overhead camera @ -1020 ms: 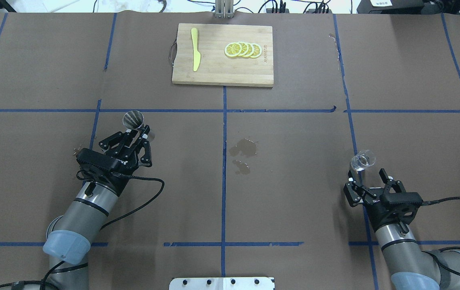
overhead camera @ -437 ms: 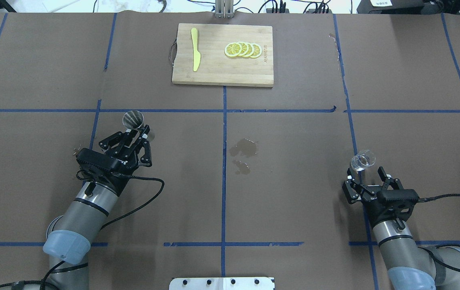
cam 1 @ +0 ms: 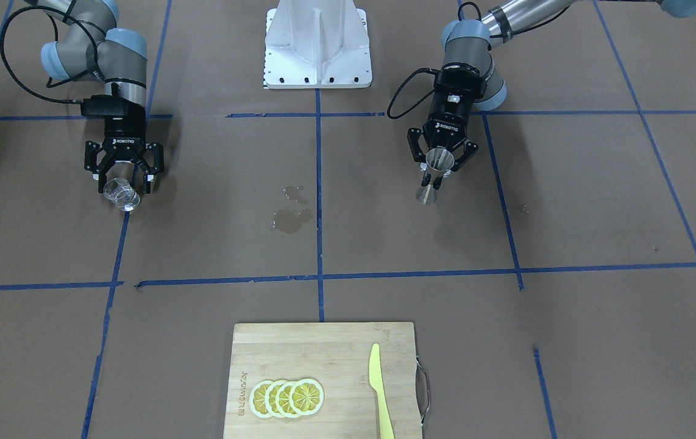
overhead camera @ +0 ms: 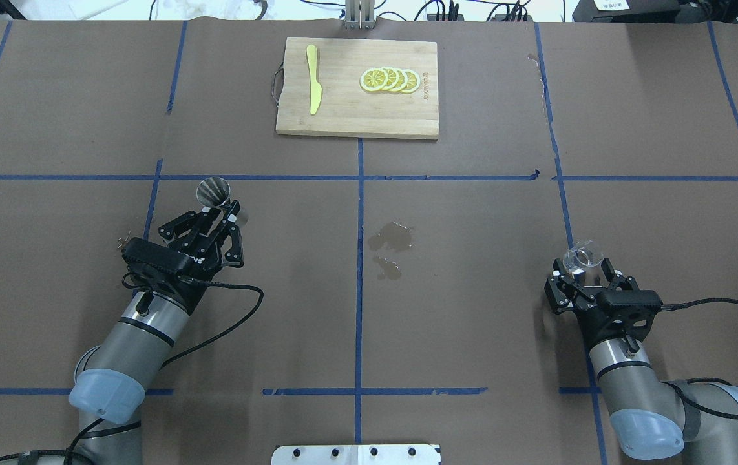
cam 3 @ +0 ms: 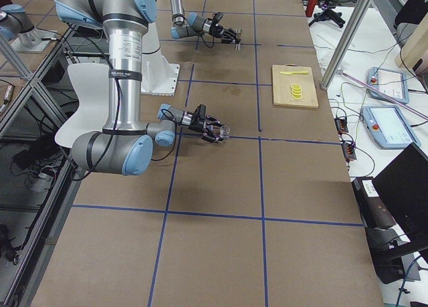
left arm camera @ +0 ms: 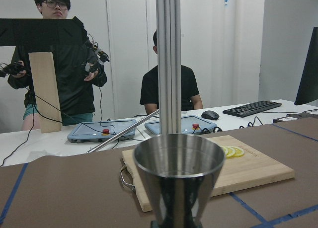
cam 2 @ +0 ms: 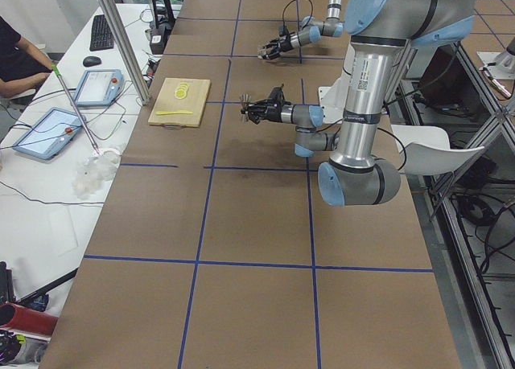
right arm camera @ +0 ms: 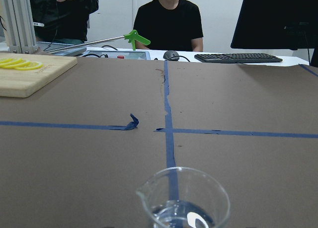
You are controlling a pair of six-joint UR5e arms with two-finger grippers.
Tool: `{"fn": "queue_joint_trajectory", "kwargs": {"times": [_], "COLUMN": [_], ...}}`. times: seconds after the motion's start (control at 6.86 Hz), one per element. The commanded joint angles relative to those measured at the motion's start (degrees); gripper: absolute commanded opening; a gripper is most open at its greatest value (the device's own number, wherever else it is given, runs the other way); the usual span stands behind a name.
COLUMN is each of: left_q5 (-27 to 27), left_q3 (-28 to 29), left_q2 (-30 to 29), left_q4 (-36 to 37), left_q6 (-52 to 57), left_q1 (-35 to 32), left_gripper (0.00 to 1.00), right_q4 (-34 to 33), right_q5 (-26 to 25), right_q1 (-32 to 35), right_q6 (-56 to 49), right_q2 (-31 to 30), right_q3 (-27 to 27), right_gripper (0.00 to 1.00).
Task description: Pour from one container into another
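Left gripper (overhead camera: 220, 210) is clamped on the jigger (overhead camera: 214, 191), jaws pinching its narrow waist. The jigger is upright with its wide mouth up, over the left side of the surface (overhead camera: 472, 290), about mid-depth and just near of the cross tape line. Its base is clear of the surface. In the left wrist view the steel cone fills the lower centre, and whether it holds anything is not clear.

Right gripper (overhead camera: 583, 272) has its jaws spread wide, one finger on each side of the glass cup (overhead camera: 582, 256), neither visibly pressing on it. The cup stands upright on the right side of the surface, at the fingertips, partly between them. The right wrist view shows a little clear liquid in the bottom and the pouring lip pointing to that view's left. Cup and jigger are well apart, a little under half the width between them.

Two dark wet patches (overhead camera: 391, 237) lie near the middle of the surface, just right of the centre tape line, between the two arms. At the far edge sits a wooden cutting board (overhead camera: 356, 119), with a yellow knife (overhead camera: 313, 79) on its left part and a row of overlapping lemon slices (overhead camera: 390, 79) on its right part. Both arms are low, the left gripper higher than the right.
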Motion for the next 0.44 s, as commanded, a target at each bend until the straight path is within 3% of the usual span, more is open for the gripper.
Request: {"fn": "queue_joint_trajectory", "kwargs": {"times": [0.0, 0.29], "left_q5": [0.0, 0.0], "left_q3": [0.0, 0.0], "left_q2": [0.0, 0.0], "left_q4": [0.0, 0.0], "left_q6": [0.0, 0.0], "left_q1": [0.0, 0.0], "left_gripper": [0.00, 0.00], "right_q4": [0.0, 0.0], "right_q5": [0.1, 0.2], "right_q1": [0.8, 1.0], "right_q6": [-0.1, -0.1], "right_q2": [0.3, 0.8], "right_q3": [-0.4, -0.8], "right_gripper": [0.90, 0.89]}}
